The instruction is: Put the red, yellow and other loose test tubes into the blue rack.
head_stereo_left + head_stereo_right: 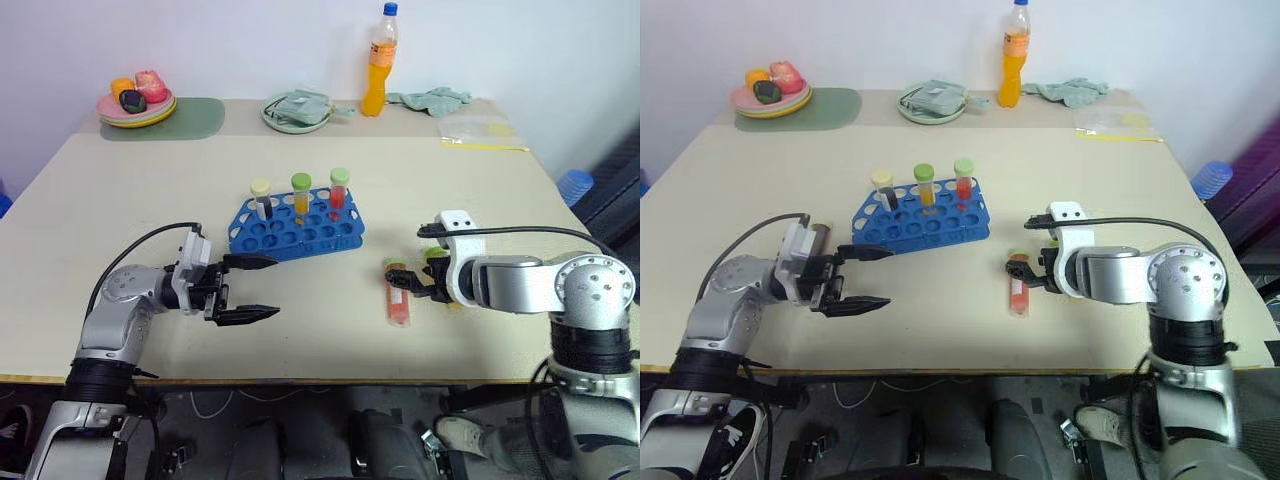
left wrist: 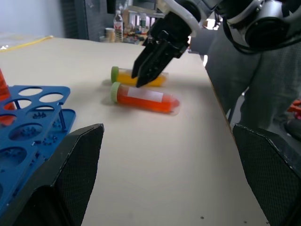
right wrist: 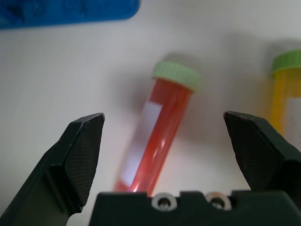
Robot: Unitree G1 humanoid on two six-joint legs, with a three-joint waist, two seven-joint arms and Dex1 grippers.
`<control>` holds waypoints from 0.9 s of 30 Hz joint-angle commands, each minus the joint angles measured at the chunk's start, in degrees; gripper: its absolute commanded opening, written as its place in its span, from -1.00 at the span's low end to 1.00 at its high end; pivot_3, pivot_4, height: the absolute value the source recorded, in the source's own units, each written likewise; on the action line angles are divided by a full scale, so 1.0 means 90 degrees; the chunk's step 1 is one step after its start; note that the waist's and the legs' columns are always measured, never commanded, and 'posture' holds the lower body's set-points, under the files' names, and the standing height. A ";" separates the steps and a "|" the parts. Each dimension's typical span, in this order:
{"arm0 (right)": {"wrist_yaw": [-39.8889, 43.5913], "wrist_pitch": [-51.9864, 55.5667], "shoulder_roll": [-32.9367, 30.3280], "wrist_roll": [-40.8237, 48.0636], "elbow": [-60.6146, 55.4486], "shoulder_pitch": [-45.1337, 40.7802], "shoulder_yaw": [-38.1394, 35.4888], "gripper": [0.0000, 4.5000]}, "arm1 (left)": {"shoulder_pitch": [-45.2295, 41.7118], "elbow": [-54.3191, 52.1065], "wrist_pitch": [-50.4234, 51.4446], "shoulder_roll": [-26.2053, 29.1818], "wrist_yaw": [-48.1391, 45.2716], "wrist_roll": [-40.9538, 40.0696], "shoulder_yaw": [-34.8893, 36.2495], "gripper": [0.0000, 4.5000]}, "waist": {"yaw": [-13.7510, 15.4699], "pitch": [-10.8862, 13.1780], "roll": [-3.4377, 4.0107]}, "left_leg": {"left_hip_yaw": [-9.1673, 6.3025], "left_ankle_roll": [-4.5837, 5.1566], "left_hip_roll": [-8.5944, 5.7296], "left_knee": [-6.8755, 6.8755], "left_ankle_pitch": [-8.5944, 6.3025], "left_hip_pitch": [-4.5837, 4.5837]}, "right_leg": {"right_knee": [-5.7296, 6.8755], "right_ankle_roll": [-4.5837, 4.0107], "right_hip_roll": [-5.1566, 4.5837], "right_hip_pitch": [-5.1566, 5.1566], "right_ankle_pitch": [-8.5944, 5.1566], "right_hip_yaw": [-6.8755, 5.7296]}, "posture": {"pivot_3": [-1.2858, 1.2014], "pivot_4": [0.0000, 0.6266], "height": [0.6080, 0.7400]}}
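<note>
Right gripper point(image 1: 408, 284) poised over a clear plastic test tube of red liquid with a green cap point(image 1: 397, 297), which lay flat on the beige table point(image 1: 120, 200) directly between the spread fingers; the jaws stood fully apart and held nothing. A second lying tube — yellow liquid, green cap point(image 2: 137, 77) — rested just beyond the red one, on the far side of the gripper from the low bright blue plastic rack with rows of round holes point(image 1: 295, 230). The rack already held three upright tubes in its back row: a dark one with a cream cap point(image 1: 261, 199), a yellow one point(image 1: 301, 197) and a red one point(image 1: 339, 190), both green-capped. Left gripper point(image 1: 250, 289) hovered wide open and empty, just beside the rack's near corner.

For a sound pick, the fingers should probably straddle the red tube across its width near mid-length — clear of the yellow neighbour — then close before lifting.
</note>
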 commanded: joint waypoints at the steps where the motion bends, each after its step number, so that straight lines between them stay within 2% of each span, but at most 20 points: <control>1: -0.1136 -0.1183 -0.0254 0.1302 0.0020 -0.0165 0.0626 1.00 | 0.0023 -0.0172 -0.0093 -0.0048 0.0068 -0.0094 0.0124 0.99 | -0.0006 -0.0002 -0.0004 | 0.0001 0.0003 0.0000 0.0000 -0.0001 0.0000 | -0.0004 0.0000 0.0001 0.0001 0.0000 0.0001 | 0.03 -0.52 1.00; 5: -0.1645 -0.1692 0.0018 0.1302 -0.0019 -0.0347 0.0834 1.00 | 0.0059 -0.0186 -0.0123 -0.0070 0.0084 -0.0080 0.0124 0.99 | -0.0028 -0.0001 -0.0002 | 0.0005 0.0005 0.0002 0.0001 -0.0003 0.0000 | -0.0015 0.0001 0.0008 0.0002 0.0001 0.0013 | 0.03 -0.52 1.00; 12: -0.2823 -0.2124 0.0991 0.1302 -0.0038 -0.0398 0.0921 1.00 | 0.0108 -0.0150 -0.0175 -0.0160 0.0135 -0.0066 0.0091 0.99 | -0.0008 -0.0002 -0.0002 | 0.0006 0.0006 0.0008 0.0000 -0.0003 -0.0004 | -0.0017 0.0002 0.0008 0.0000 0.0001 0.0015 | 0.03 -0.52 1.00; 17: -0.3005 -0.1934 0.0745 0.1302 -0.0061 -0.0267 0.1092 1.00 | 0.0164 -0.0251 -0.0173 -0.0209 0.0205 -0.0091 0.0084 0.99 | 0.0003 -0.0001 -0.0002 | 0.0008 0.0006 0.0007 0.0001 -0.0003 -0.0006 | -0.0020 0.0000 0.0000 0.0000 0.0000 0.0014 | 0.03 -0.52 1.00; 24: -0.2983 -0.1671 0.0475 0.1302 0.0229 -0.0682 0.1448 1.00 | 0.0270 -0.0307 -0.0163 -0.0249 0.0283 -0.0109 0.0115 0.99 | -0.0029 0.0000 0.0000 | 0.0008 0.0006 0.0010 0.0000 -0.0003 -0.0004 | -0.0019 -0.0001 0.0006 -0.0001 0.0000 0.0015 | 0.03 -0.52 1.00; 27: -0.3081 -0.1687 0.0700 0.1302 0.0345 -0.0844 0.1646 1.00 | 0.0255 -0.0299 -0.0233 -0.0228 0.0274 -0.0048 0.0099 0.99 | -0.0024 0.0000 0.0000 | 0.0008 0.0007 0.0011 0.0000 -0.0003 -0.0004 | -0.0020 -0.0001 0.0007 -0.0002 0.0000 0.0015 | 0.03 -0.52 1.00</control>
